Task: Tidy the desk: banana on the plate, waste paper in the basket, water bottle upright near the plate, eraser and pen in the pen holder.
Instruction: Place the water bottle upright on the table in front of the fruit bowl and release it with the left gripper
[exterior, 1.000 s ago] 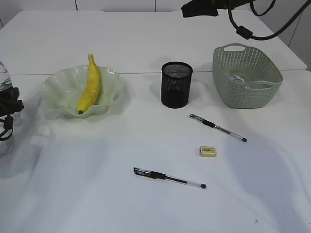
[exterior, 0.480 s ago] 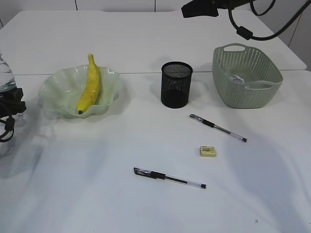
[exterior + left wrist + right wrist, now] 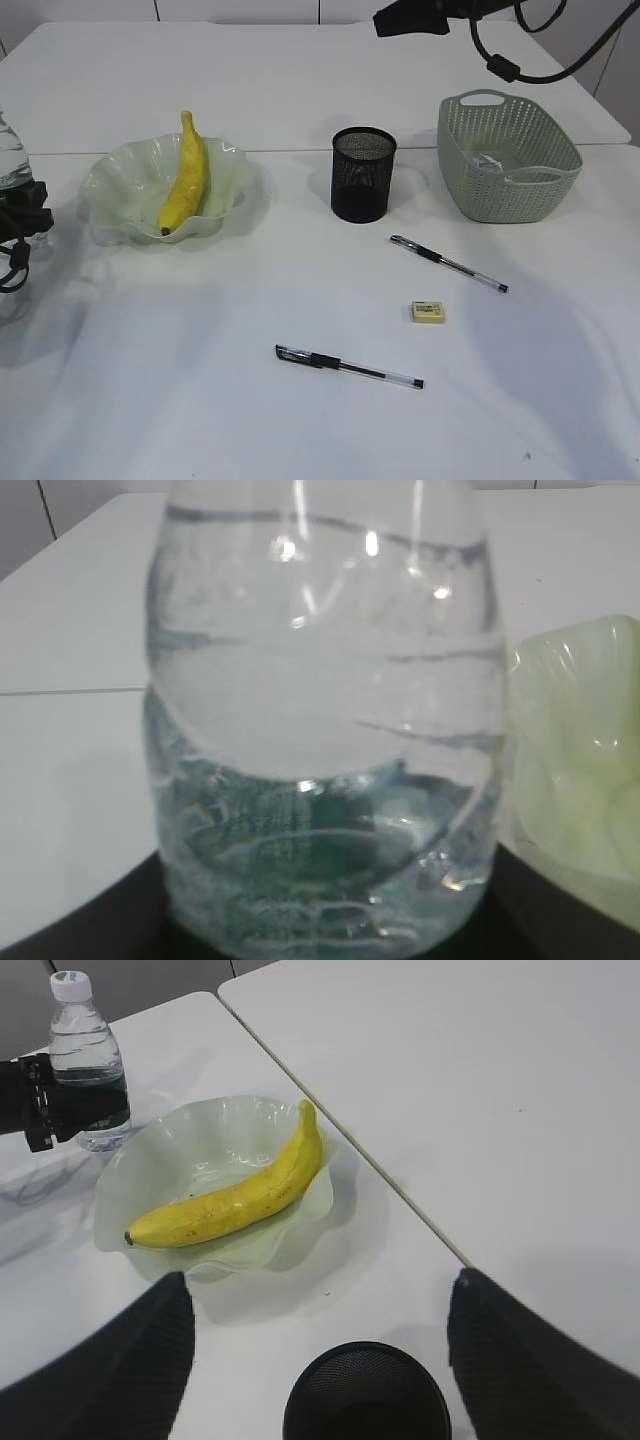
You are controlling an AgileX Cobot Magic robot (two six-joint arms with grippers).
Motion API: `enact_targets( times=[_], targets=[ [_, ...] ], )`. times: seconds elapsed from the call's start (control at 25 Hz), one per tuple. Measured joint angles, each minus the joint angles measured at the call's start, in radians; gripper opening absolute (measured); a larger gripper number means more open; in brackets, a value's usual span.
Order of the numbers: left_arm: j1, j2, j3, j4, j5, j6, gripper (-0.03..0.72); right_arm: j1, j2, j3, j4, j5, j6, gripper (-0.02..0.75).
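My white table (image 3: 300,90) carries a plate (image 3: 120,195), mesh cup (image 3: 363,175), basket (image 3: 507,160), two pens (image 3: 448,263) (image 3: 348,367), an eraser (image 3: 428,312) and a bottle (image 3: 88,1060).

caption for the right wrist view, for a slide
Yellow banana on pale green wavy plate, clear water bottle upright beside it.

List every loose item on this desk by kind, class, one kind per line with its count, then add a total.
Pens: 2
Eraser: 1
Banana: 1
Plate: 1
Pen holder: 1
Basket: 1
Water bottle: 1
Waste paper: 1
Total: 9
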Motion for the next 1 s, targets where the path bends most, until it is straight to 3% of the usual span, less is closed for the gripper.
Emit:
enact_targets(
  times=[1.0],
  targets=[
    [0.000,0.000,0.000,-0.020,0.000,0.003,0.430,0.000,0.000,0.000,0.000,0.000,-0.005,0.585]
  ],
)
